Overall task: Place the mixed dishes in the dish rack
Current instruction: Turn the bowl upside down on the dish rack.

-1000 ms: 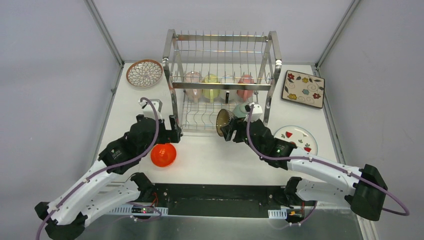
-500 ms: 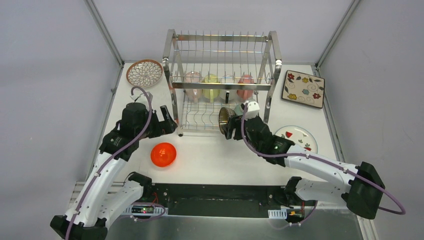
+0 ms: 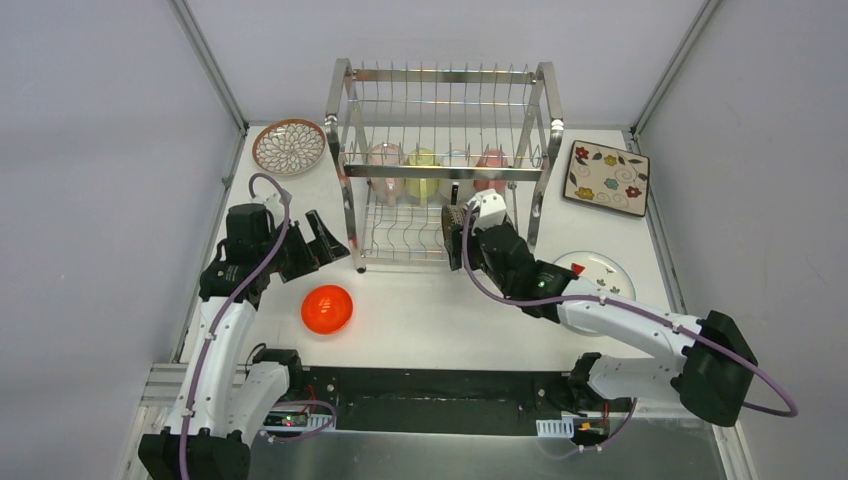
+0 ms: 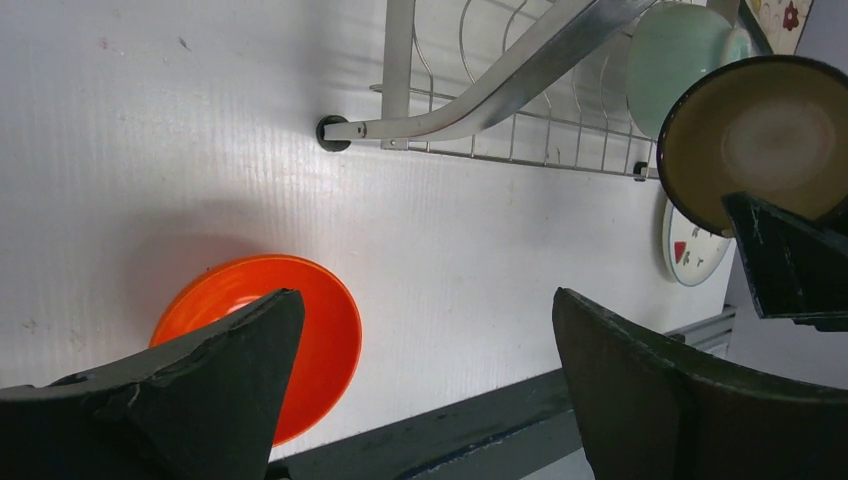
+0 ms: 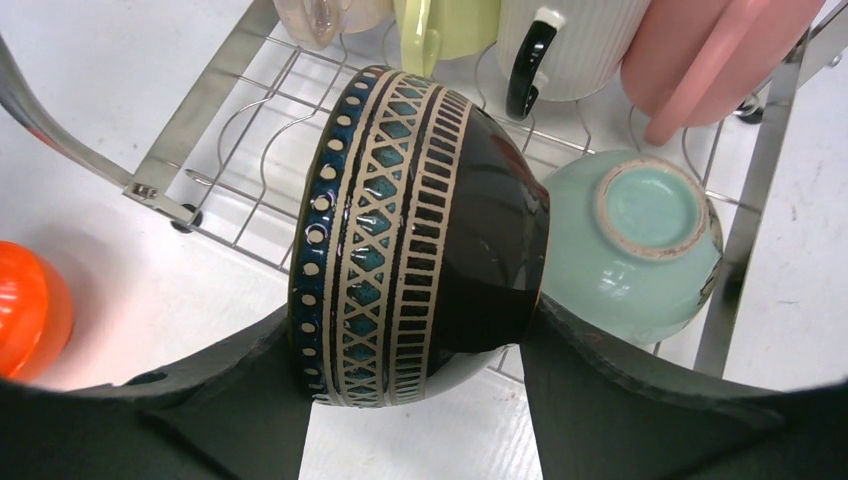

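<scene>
From above, the shiny steel-wire dish rack (image 3: 343, 150) stands at 12 o'clock on the white surface (image 3: 430, 310). At the front of its lower tier, the right pincer (image 3: 455, 232) hides most of the brown bowl (image 3: 448, 222), so only a dark sliver shows. The left pincer (image 3: 325, 240) is spread wide and empty at 9 o'clock of the rack. The orange bowl (image 3: 327, 309) lies at 6 o'clock of it.

In the left wrist view, the bottom edge cuts off both fingers (image 4: 200, 380). One of them covers part of the glossy orange bowl (image 4: 320, 320). At 2 o'clock the brown bowl (image 4: 760, 140) shows its round tan inside. A dark finger hides its lower edge.

In the right wrist view, the pincer (image 5: 415, 340) clamps the brown bowl (image 5: 410, 230) on its side over the lower wires. Its rim points to 9 o'clock, its base to 3 o'clock, and its axis lies level. The glazed wall carries cream lattice, teal diamonds and a dotted blue band. Its base sits against the mint bowl (image 5: 640, 240), but I cannot tell whether they touch. At 12 o'clock the white mug (image 5: 570, 40) is cut off.
</scene>
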